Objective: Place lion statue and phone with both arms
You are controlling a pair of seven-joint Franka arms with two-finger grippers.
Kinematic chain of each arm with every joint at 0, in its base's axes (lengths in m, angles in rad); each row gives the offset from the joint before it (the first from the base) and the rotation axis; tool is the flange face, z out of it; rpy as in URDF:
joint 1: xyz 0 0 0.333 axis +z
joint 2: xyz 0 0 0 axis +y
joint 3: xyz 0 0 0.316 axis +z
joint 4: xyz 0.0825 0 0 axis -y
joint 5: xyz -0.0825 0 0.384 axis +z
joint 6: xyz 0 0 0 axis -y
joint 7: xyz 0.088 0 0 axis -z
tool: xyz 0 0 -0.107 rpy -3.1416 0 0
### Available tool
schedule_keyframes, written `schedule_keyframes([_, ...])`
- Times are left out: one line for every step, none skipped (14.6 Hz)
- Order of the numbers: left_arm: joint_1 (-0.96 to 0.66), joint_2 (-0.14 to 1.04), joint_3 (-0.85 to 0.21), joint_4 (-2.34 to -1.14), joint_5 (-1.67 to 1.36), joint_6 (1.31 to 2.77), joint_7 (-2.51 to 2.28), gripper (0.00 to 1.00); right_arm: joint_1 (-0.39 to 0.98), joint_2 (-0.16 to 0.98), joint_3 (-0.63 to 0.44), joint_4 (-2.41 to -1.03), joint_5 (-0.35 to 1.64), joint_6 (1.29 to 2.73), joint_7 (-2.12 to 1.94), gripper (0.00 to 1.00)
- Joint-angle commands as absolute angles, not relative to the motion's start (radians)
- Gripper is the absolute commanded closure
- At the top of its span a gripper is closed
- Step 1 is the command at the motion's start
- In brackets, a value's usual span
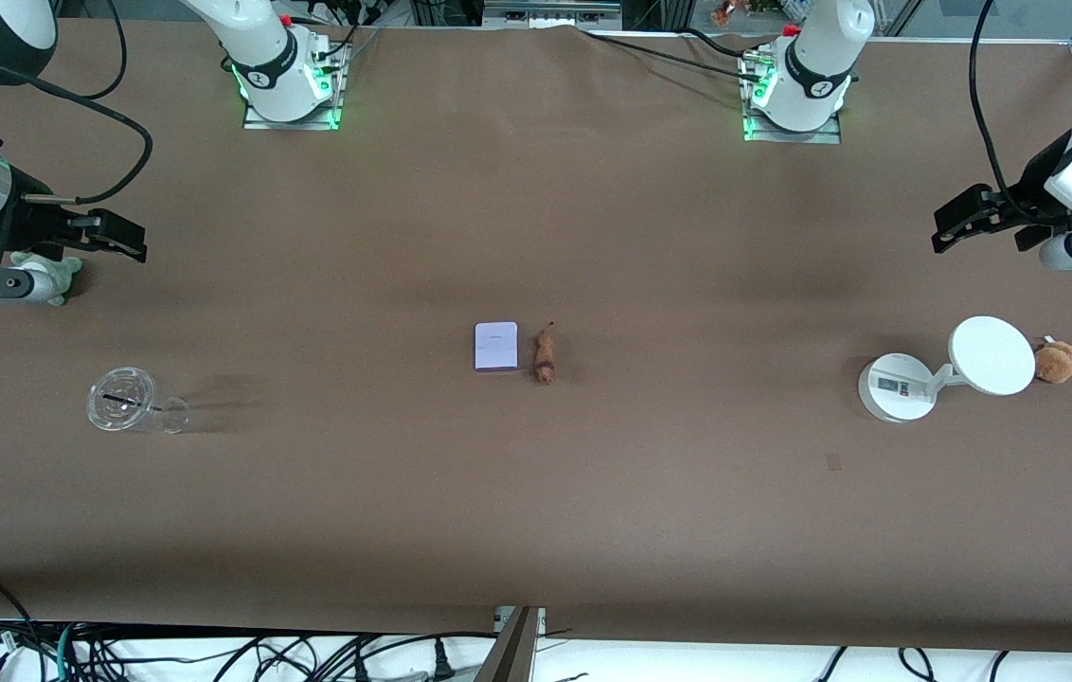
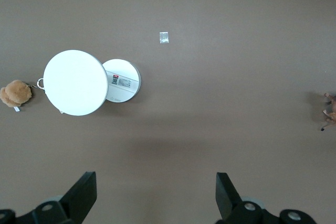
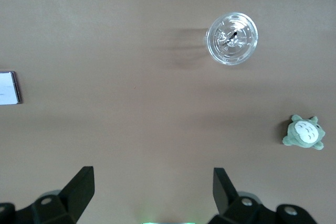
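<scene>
The phone [image 1: 496,346], a pale lavender square slab, lies flat at the middle of the table. The lion statue [image 1: 544,355], small, tan and brown, lies right beside it toward the left arm's end. My left gripper [image 1: 1009,232] hangs open over that end of the table, with nothing between its fingers. Its wrist view shows the left gripper [image 2: 156,182] over bare cloth and the lion statue [image 2: 328,111] at the frame's edge. My right gripper [image 1: 44,258] is open and empty over the right arm's end. In the right wrist view the right gripper [image 3: 153,179] is over bare cloth and the phone [image 3: 9,88] is cut by the edge.
A white round-disc stand [image 1: 991,355] [image 2: 75,82] and a brown plush [image 1: 1058,361] [image 2: 14,93] sit at the left arm's end. A clear plastic cup [image 1: 124,400] [image 3: 232,38] and a grey-green plush [image 1: 58,275] [image 3: 304,132] sit at the right arm's end.
</scene>
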State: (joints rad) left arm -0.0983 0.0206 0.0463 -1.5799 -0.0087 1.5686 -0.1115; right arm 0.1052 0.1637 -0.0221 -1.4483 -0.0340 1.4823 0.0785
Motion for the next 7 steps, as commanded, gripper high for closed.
schedule_keyframes([-0.101, 0.028, 0.04, -1.551, 0.017, 1.554, -0.104, 0.0, 0.097, 0.207, -0.017, -1.427, -0.025, 1.482, 0.072, 0.0])
schedule_keyframes([-0.101, 0.026, 0.04, -1.549, 0.017, 1.554, -0.104, 0.0, 0.097, 0.209, -0.017, -1.427, -0.023, 1.486, 0.069, 0.0])
schedule_keyframes([-0.103, 0.026, 0.038, -1.549, 0.017, 1.552, -0.104, 0.0, 0.095, 0.209, -0.017, -1.427, -0.023, 1.486, 0.069, 0.0])
schedule_keyframes([-0.104, 0.026, 0.038, -1.549, 0.017, 1.552, -0.106, 0.0, 0.097, 0.209, -0.017, -1.427, -0.026, 1.485, 0.069, 0.0])
schedule_keyframes([-0.106, 0.026, 0.037, -1.549, 0.017, 1.552, -0.106, 0.0, 0.097, 0.209, -0.017, -1.427, -0.031, 1.486, 0.069, 0.0])
schedule_keyframes([-0.106, 0.025, 0.037, -1.549, 0.015, 1.552, -0.106, 0.0, 0.097, 0.216, -0.017, -1.427, -0.031, 1.486, 0.069, 0.0])
schedule_keyframes([-0.107, 0.025, 0.034, -1.549, 0.015, 1.552, -0.107, 0.0, 0.097, 0.218, -0.015, -1.427, -0.031, 1.488, 0.069, 0.0])
